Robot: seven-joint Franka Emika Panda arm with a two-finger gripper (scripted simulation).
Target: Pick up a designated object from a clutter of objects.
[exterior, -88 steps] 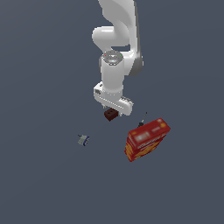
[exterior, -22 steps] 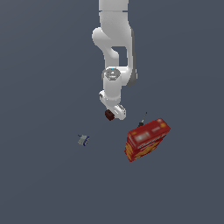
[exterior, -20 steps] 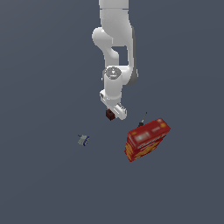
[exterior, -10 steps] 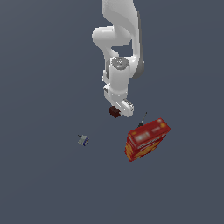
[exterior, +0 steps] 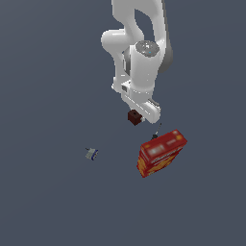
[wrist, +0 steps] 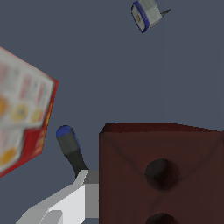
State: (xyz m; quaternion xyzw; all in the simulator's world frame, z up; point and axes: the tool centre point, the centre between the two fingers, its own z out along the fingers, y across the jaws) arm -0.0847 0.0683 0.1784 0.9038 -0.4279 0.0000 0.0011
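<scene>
The small dark reddish-brown block with round holes hangs in my gripper, above the floor. The jaws are shut on it. In the wrist view the block fills the near corner, with one white finger pressed against its side; the other finger is hidden behind it. The rest of the clutter lies on the floor: a large red-orange box, a tiny grey-blue piece and a thin dark stick.
In the wrist view the red-orange box lies close to the held block, the blue-tipped dark stick sits between them, and the grey-blue piece is farther off. The floor is a plain dark grey surface.
The arm has turned and moved toward the exterior view's right and slightly up, carrying the brown block with it. The box, stick and grey-blue piece have not moved.
</scene>
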